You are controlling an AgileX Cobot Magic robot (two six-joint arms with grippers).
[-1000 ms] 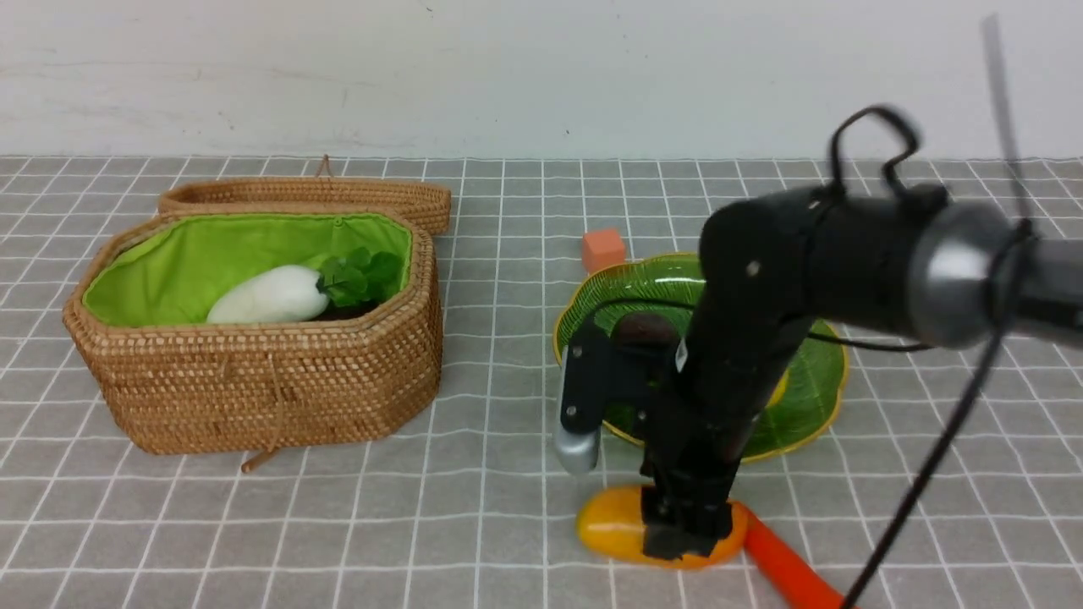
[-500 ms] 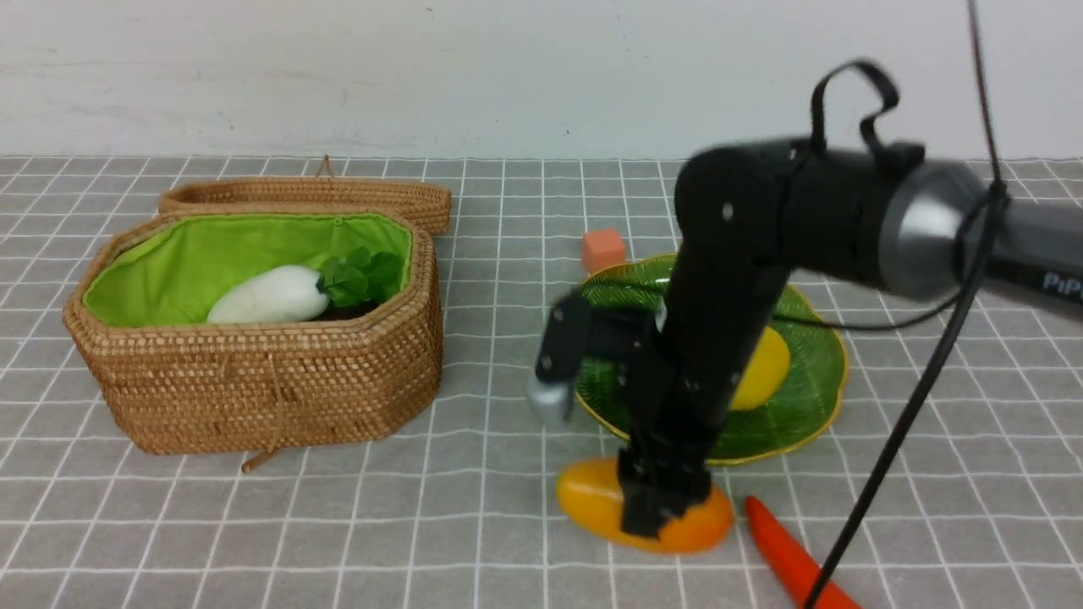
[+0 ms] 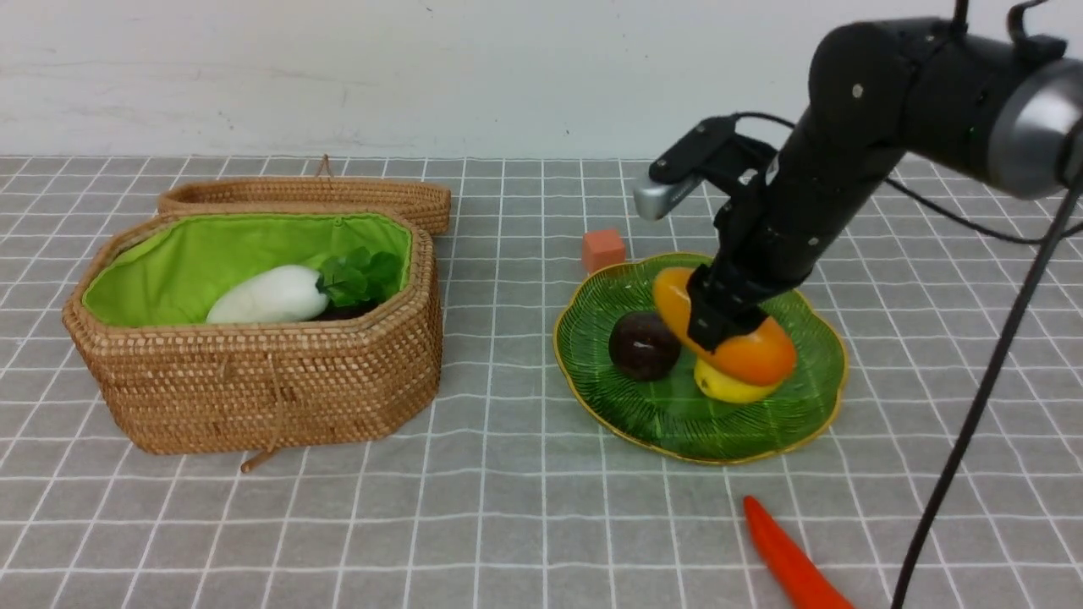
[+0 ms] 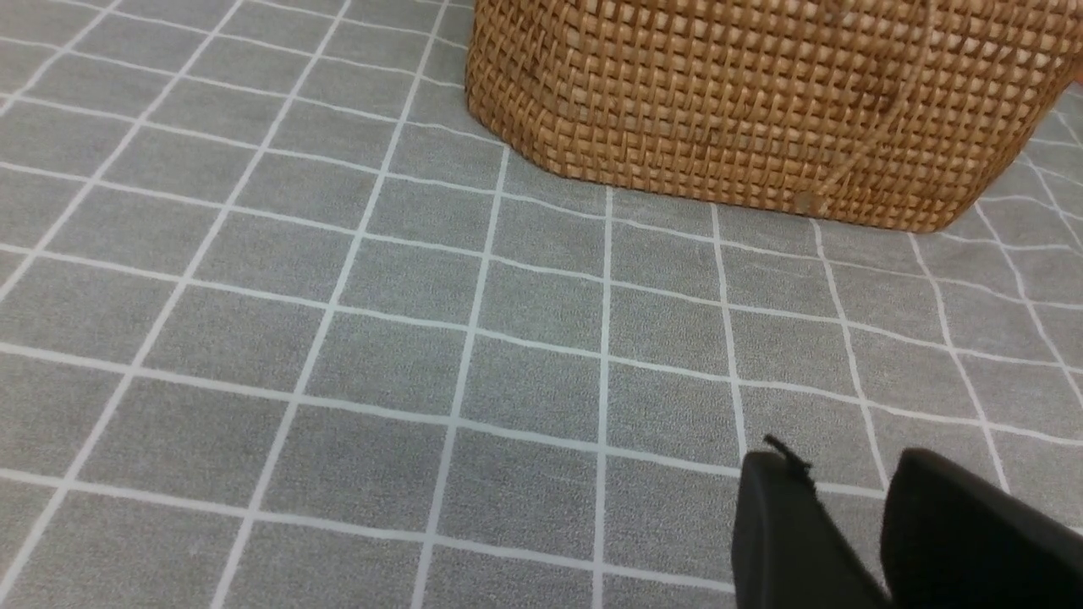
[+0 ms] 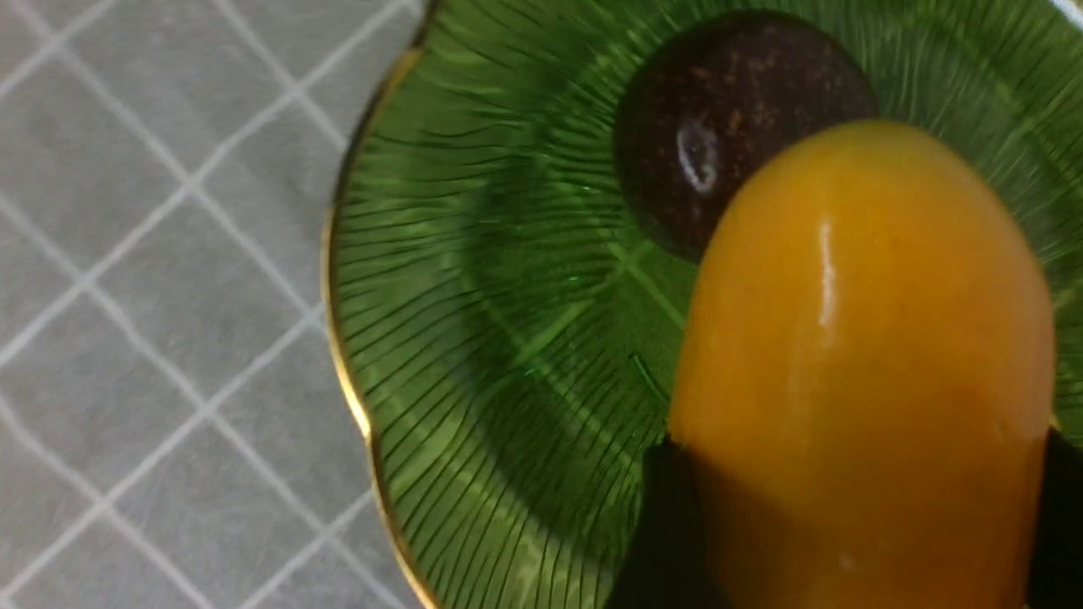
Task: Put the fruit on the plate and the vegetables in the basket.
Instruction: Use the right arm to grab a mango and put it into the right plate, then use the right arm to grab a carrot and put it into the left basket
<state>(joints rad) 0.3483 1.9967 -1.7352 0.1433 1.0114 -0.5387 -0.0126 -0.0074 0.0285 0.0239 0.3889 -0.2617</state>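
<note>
Glossy oblong mango [image 3: 759,357] over ribbed plate [image 3: 668,416]

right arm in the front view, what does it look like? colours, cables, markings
The right arm is glossy black with rounded links, a silver-grey band near its joint, a small white label, and a loose black cable. A silver-grey camera module sits by its black tool.

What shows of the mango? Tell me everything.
The mango is glossy, smooth and oblong, orange-yellow all over, and looks like plastic. The right gripper is shut across its middle and holds it tilted over the green plate. It hangs above the lemon and beside the dark round fruit. Whether it touches either cannot be told. No stem or damage shows.
</note>
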